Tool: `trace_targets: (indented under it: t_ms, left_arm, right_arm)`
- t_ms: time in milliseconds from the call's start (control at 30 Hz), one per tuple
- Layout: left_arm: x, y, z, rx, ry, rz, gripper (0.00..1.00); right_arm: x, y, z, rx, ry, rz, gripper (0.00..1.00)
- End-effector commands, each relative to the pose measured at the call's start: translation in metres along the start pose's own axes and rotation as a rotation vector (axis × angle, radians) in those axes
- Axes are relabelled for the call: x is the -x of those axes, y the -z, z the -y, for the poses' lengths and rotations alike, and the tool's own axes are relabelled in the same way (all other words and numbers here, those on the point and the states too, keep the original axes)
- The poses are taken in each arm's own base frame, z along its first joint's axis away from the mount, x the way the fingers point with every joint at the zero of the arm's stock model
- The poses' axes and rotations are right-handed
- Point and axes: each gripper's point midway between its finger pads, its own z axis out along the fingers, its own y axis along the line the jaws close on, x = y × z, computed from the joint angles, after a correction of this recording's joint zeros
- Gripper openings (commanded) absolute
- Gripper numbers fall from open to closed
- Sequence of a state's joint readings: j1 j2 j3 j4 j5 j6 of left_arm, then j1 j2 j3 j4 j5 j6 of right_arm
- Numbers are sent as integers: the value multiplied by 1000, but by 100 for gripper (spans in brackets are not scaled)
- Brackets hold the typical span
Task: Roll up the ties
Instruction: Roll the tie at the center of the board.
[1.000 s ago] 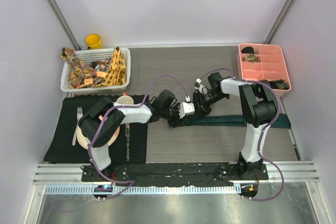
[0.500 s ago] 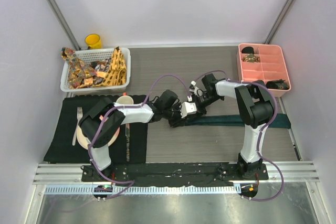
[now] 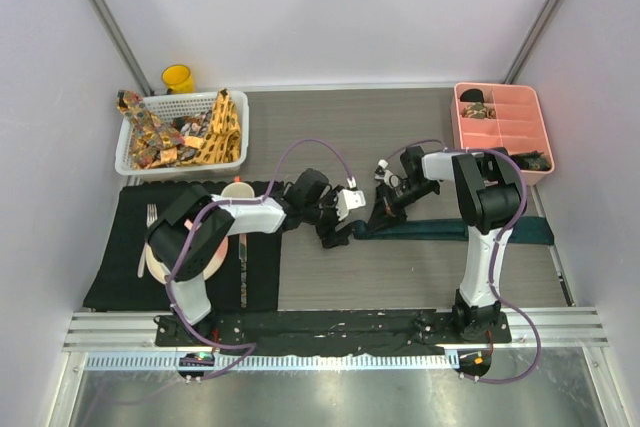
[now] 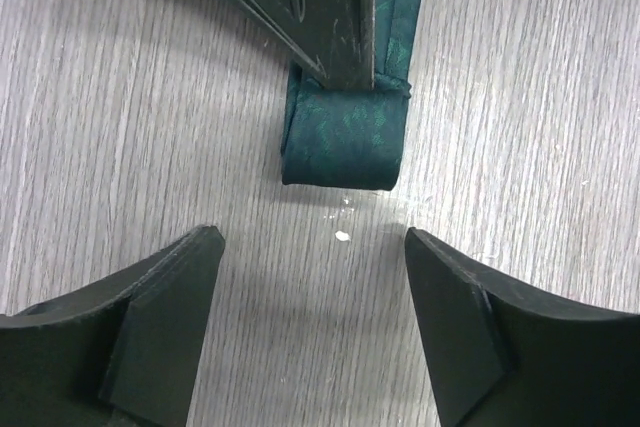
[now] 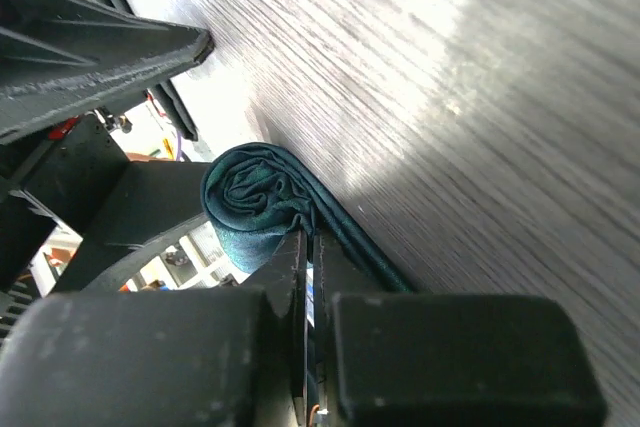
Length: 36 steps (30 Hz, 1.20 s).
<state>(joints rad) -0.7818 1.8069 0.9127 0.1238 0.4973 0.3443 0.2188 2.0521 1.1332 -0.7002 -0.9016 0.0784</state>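
A dark teal tie (image 3: 450,231) lies flat across the table, its left end wound into a small roll (image 4: 345,137). My right gripper (image 5: 308,247) is shut, its tips pinching the fabric at the edge of that roll (image 5: 255,207). In the top view it (image 3: 380,213) bears down on the tie's left end. My left gripper (image 4: 310,235) stands open just short of the roll, with nothing between its fingers (image 4: 165,317). From above it (image 3: 338,230) sits left of the roll. More patterned ties fill a white basket (image 3: 128,152).
A pink compartment tray (image 3: 500,132) with dark rolled items stands at the back right. A black placemat (image 3: 120,282) at the left holds a plate, fork, knife and cup. A yellow cup (image 3: 178,78) is behind the basket.
My left gripper opened and let go of the roll, backing off slightly. My right gripper closed on the roll's edge and moved down.
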Motion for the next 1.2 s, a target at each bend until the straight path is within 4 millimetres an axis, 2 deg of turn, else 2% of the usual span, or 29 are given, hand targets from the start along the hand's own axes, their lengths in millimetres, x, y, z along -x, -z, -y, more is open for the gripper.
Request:
trace_targets:
  t_ms: [0, 33, 200, 333, 433, 467, 533, 567, 633, 667, 700, 733, 800, 833, 900, 967, 1067, 1167]
  left_arm:
    - [28, -1, 0, -25, -14, 114, 81]
    - [36, -3, 1, -39, -21, 140, 81]
    - [51, -16, 3, -70, -25, 201, 81]
    - [53, -30, 7, -86, -11, 191, 79]
    - [44, -35, 9, -79, -4, 146, 65]
    - [39, -35, 5, -57, -17, 121, 53]
    - [21, -30, 7, -51, -14, 52, 41]
    - [5, -24, 10, -53, -37, 1, 33]
    - [-10, -16, 15, -57, -56, -41, 27]
    - [-12, -10, 16, -54, -81, -45, 27]
    - [-28, -6, 20, -51, -74, -82, 26]
    - [-31, -4, 21, -50, -74, -94, 24]
    - [-39, -1, 23, -47, -66, -116, 23]
    - [-40, -1, 23, -44, -64, -120, 24]
    - [-41, -2, 18, -22, -59, -131, 24]
    - [-36, -5, 15, -11, -63, -131, 28]
    - [-33, -9, 10, 9, -63, -135, 34]
    - [-32, -12, 10, 9, -65, -141, 34]
  right_arm:
    - [-1, -6, 67, -264, 72, -21, 1]
    - [-1, -6, 67, -263, 76, -21, 1]
    - [5, -7, 66, -256, 75, -5, 1]
    - [10, -12, 59, -241, 94, 11, 1]
    - [21, -16, 48, -228, 109, 35, 1]
    - [23, -18, 45, -225, 117, 37, 1]
    - [30, -20, 37, -206, 122, 48, 1]
    - [35, -18, 32, -203, 129, 60, 1]
    - [38, -13, 27, -197, 133, 69, 1]
    - [40, -11, 23, -192, 141, 74, 3]
    - [41, -7, 16, -181, 152, 83, 7]
    - [37, -5, 8, -155, 148, 71, 19]
    - [37, 5, -11, -115, 166, 91, 27]
    - [37, 9, -18, -97, 166, 99, 35]
    - [30, 12, -36, -31, 150, 95, 43]
    - [24, 14, -54, 25, 122, 88, 43]
    - [13, 6, -69, 64, 100, 38, 43]
    - [6, -3, -67, 43, 93, 10, 43]
